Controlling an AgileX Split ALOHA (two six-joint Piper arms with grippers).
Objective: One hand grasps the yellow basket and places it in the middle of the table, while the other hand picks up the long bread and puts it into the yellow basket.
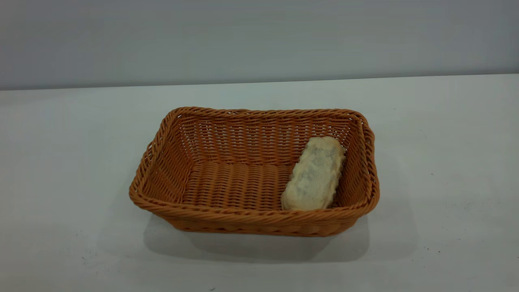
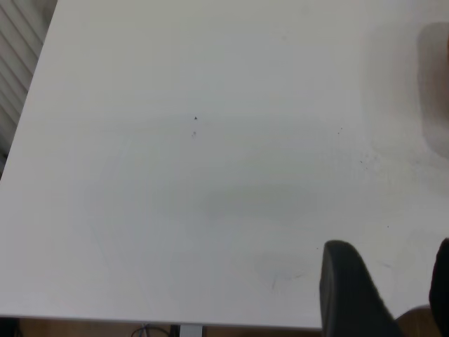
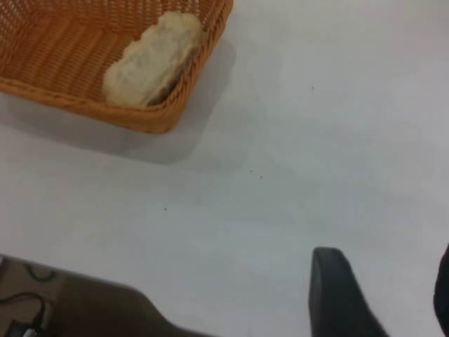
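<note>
**Bread in the basket, both arms drawn clear**

The orange-tan basket (image 1: 254, 170) is seen near the middle of the worktop (image 1: 446, 162), and the long bread (image 1: 314, 174) lies inside it, at the end nearer the right arm, leaned against the sloping side wall with its flat, pale, mottled underside turned up. Neither arm appears in the exterior view. The left gripper (image 2: 384, 295) is held over bare worktop near its edge, and the right gripper (image 3: 382, 295) is held over the worktop well apart from the basket; in both wrist views two dark jaws are seen with a clear gap between them and nothing held, so both are judged released.

Both placements are judged done, and the step in hand is taken to be the retreat to rest. It is done well if the arms are kept away from the braided rim, so that the basket is not nudged off centre and the bread is not tipped out.

The basket is of woven, wicker-style strands in orange-tan, rectangular, with a ribbed floor and open weave in its walls. The loaf is elongated with rounded ends, and its upturned face looks rough and floury.
</note>
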